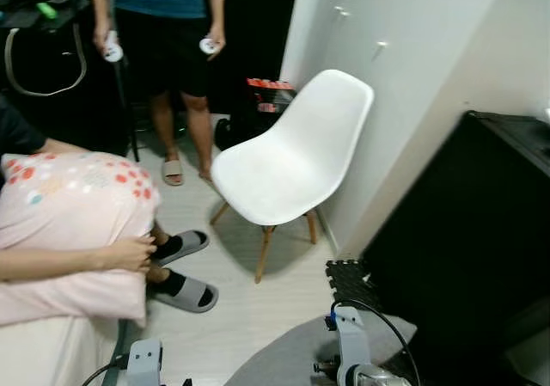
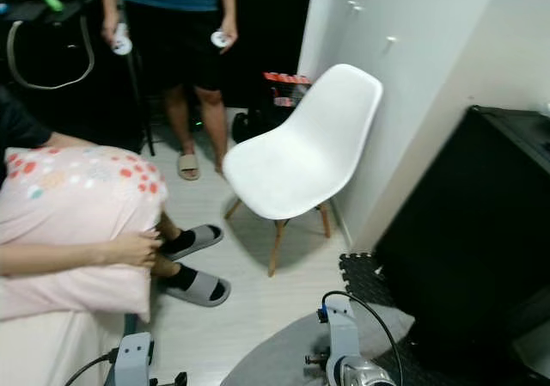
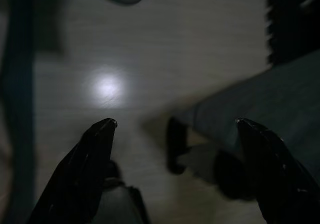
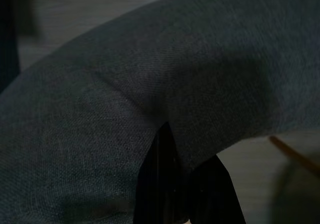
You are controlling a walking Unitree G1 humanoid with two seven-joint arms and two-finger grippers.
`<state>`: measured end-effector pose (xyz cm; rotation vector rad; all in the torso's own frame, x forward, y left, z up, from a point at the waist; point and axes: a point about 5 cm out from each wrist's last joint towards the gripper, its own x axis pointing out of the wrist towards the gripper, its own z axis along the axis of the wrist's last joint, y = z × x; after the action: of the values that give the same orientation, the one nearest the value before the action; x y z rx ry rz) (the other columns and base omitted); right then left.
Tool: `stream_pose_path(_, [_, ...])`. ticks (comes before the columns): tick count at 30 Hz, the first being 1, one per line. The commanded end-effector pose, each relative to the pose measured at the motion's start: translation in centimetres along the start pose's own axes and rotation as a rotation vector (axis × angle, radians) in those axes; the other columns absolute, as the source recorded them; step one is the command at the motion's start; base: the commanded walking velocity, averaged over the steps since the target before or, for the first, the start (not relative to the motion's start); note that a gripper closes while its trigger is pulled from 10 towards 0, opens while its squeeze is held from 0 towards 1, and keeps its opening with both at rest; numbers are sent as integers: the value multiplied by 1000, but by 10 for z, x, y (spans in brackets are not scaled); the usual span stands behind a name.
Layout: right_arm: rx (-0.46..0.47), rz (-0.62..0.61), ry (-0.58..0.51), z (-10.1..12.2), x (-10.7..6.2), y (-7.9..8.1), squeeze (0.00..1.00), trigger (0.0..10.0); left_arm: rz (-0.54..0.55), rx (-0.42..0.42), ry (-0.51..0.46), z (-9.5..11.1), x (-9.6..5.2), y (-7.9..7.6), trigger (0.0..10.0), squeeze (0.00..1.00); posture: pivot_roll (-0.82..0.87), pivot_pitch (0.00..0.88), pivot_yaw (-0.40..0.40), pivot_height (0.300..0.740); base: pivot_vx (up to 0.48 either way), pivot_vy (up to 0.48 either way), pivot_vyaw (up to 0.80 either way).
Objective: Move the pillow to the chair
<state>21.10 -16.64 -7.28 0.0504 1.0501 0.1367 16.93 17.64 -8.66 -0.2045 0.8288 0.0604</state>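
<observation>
The pink pillow [image 1: 69, 223] with red and orange dots is at the left, held by a seated person whose hand [image 1: 129, 253] presses on its front. The white shell chair [image 1: 275, 167] on wooden legs stands in the middle, its seat bare, about a step to the right of the pillow. Both my arms hang low, the left arm [image 1: 144, 358] and the right arm [image 1: 351, 343] at the lower edge. My left gripper [image 3: 175, 121] is open over the pale floor. My right gripper [image 4: 189, 146] holds a grey pillow with its fingers together.
A second person [image 1: 163, 51] stands at the back holding two controllers. The seated person's feet in grey slippers [image 1: 185, 293] rest between the pillow and the chair. A black cabinet [image 1: 481, 231] is at the right, a grey pillow held up by my right gripper and black foam mat [image 1: 348, 278] below.
</observation>
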Motion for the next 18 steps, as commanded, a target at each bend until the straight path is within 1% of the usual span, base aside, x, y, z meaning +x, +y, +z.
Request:
stream_pose_path(1, [-37, 6, -6, 3, 0, 2, 0, 10000, 4, 0, 48, -13, -4, 2, 10000, 0, 125, 5, -148, 740, 0, 0, -600])
stream_pose_path(4, [-54, 13, -1, 2, 0, 3, 0, 10000, 4, 0, 48, -13, -4, 2, 10000, 0, 123, 4, -151, 740, 0, 0, -600])
stream_pose_path(5, [-80, 19, 4, 2, 1, 4, 0, 10000, 6, -2, 48, -13, -4, 3, 10000, 0, 119, 5, -157, 740, 0, 0, -600])
stream_pose_path(7, [-92, 22, 7, 2, 1, 4, 0, 10000, 7, -2, 48, -13, -4, 3, 10000, 0, 119, 5, -157, 740, 0, 0, -600])
stream_pose_path(13, [-253, 68, 37, 0, 2, 14, 0, 10000, 33, -21, 40, -11, -3, 4, 10000, 0, 109, 5, -203, 740, 0, 0, -600])
stream_pose_path(14, [-306, 80, 46, -1, 2, 16, 0, 10000, 43, -31, 35, -10, -3, 4, 10000, 0, 105, 4, -225, 740, 0, 0, -600])
stream_pose_path(15, [-334, 87, 49, 0, 2, 17, 0, 10000, 48, -36, 33, -10, -3, 4, 10000, 0, 104, 5, -230, 740, 0, 0, -600])
stream_pose_path(18, [-382, 105, 50, 1, 3, 20, 0, 10000, 58, -55, 26, -10, -3, 4, 10000, 0, 104, 4, -239, 740, 0, 0, -600])
